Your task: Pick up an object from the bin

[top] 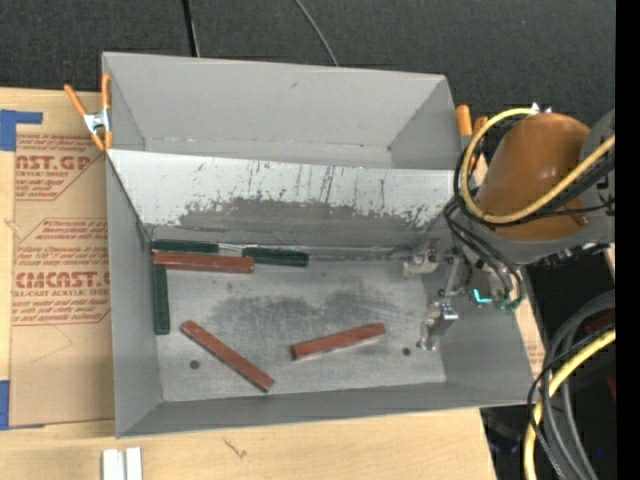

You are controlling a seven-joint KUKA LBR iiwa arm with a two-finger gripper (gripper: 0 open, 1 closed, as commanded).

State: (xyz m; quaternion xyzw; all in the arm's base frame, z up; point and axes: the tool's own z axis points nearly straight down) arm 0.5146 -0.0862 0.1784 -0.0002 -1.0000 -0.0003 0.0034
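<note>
- At the left end of the grey bin (270, 98) we see a dark green stick (160, 303) lying along the left wall, its long axis running near to far.
- Just right of its far end, a red-brown stick (203, 262) lies along the far edge of the floor. Its long axis runs left to right, and two more dark green sticks (275, 258) lie in line close behind it.
- In the near left part, a second red-brown stick (226, 354) lies slantwise, its left end farther and its right end nearer.
- Near the middle, the red-brown stick nearest the hand (338, 342) lies flat on the floor. Its long axis runs left to right with a slight tilt, and the right end points toward the hand and a little farther back.
- At the right end of the bin, the hand (432, 333) hangs low over the floor, close to the right wall. It is apart from that stick's right end and nothing shows in its grip.
- We cannot tell whether the hand is apart or together.
- Farther right, the arm's orange wrist cover (530, 178) sits above the bin's right rim.
</note>
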